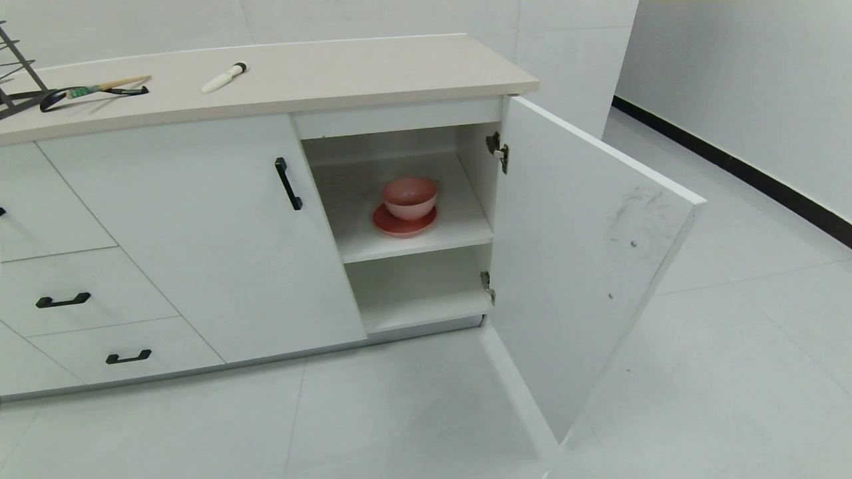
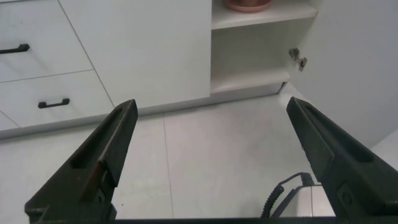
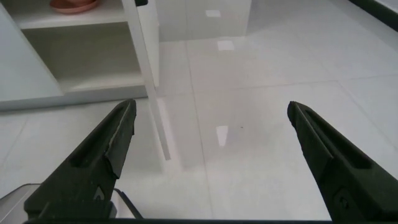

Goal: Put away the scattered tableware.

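Note:
A pink bowl [image 1: 410, 197] sits on a red plate [image 1: 404, 223] on the upper shelf of the open cabinet [image 1: 413, 243]. The plate's edge [image 2: 247, 5] shows in the left wrist view and the plate [image 3: 73, 5] also in the right wrist view. On the countertop [image 1: 333, 70] lie a white-handled utensil [image 1: 223, 77] and a wooden-handled utensil [image 1: 106, 86]. My left gripper [image 2: 211, 115] is open, low above the floor in front of the cabinet, holding nothing. My right gripper [image 3: 211, 115] is open over the floor beside the open door, also holding nothing.
The cabinet's right door [image 1: 579, 259] stands wide open, jutting out over the floor. The left door [image 1: 200, 233] is closed, with drawers [image 1: 66, 299] to its left. A black wire rack [image 1: 16, 80] stands at the counter's far left. A wall [image 1: 732, 80] runs along the right.

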You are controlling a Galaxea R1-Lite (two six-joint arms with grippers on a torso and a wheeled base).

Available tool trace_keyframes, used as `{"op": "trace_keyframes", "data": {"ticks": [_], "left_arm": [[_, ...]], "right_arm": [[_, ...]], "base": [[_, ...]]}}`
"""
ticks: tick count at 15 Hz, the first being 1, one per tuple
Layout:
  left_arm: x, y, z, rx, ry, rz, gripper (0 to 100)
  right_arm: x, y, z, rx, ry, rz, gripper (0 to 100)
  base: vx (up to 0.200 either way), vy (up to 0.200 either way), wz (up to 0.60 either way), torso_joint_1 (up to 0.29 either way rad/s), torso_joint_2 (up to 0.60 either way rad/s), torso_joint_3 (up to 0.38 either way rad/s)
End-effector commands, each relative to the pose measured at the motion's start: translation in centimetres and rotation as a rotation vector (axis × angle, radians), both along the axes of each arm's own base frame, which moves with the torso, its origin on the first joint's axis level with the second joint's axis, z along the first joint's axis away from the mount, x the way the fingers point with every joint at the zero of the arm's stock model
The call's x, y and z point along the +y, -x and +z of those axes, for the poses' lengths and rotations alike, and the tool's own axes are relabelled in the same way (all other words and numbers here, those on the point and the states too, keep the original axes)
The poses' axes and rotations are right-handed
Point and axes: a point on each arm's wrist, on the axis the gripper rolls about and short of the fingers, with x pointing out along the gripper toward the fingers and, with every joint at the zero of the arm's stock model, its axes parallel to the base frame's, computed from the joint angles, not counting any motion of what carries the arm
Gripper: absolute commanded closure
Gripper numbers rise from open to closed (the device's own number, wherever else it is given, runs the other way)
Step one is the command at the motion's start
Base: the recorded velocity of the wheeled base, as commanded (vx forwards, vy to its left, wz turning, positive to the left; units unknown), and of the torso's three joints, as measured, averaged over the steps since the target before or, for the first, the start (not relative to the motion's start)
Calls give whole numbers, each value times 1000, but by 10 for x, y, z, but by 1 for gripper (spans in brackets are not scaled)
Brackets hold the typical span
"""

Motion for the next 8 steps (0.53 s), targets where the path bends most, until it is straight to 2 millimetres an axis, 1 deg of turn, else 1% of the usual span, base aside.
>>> {"op": "trace_keyframes", "data": {"ticks": [1,4,8], "left_arm": [[0,0,0,1,1,1,0],[0,0,0,1,0,2,0],[0,0,0,1,1,1,0]], "right_arm": [[0,0,0,1,0,2,0],[0,0,0,1,-1,1,0],[0,0,0,1,-1,1,0]], "base": [[0,0,0,0,0,0],[0,0,0,0,0,0],[0,-200,0,2,1,5]]}}
